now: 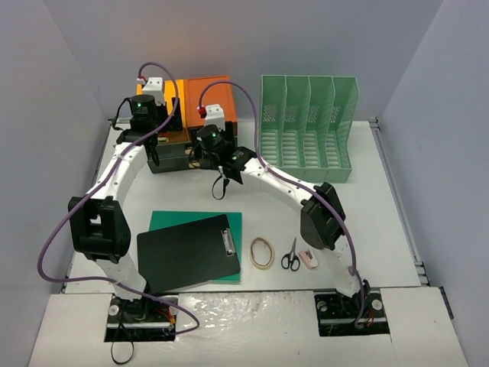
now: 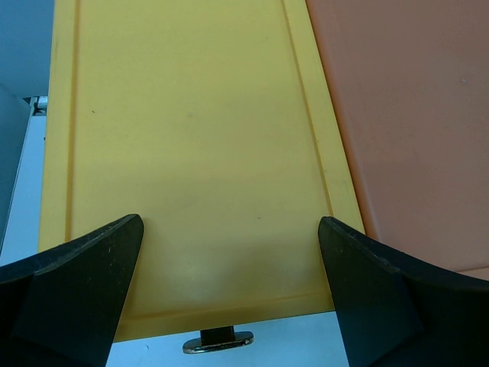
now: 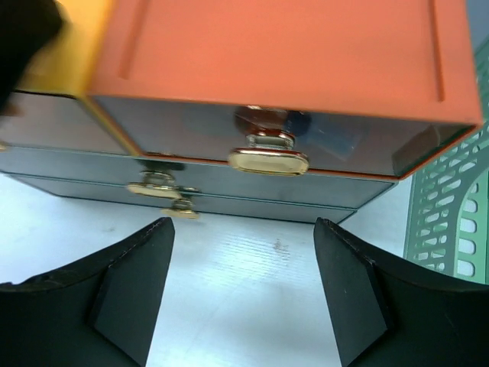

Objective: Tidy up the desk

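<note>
The bench [image 1: 374,229] is running wide under both arms, clipboard [image 1: 187,256], tape ring [image 1: 262,266] and scissors [image 1: 290,256] lying near its front edge. At its back left the drawer unit [image 3: 283,53] is facing the right end effector [image 3: 244,252], jaws apart and empty, top handle [image 3: 267,159] sitting dead ahead, lined up with the gap. The left end effector [image 2: 229,260], spread wide and empty too, is hovering over the yellow top [image 2: 191,153], so I'm guessing right arm's better placed.
</note>
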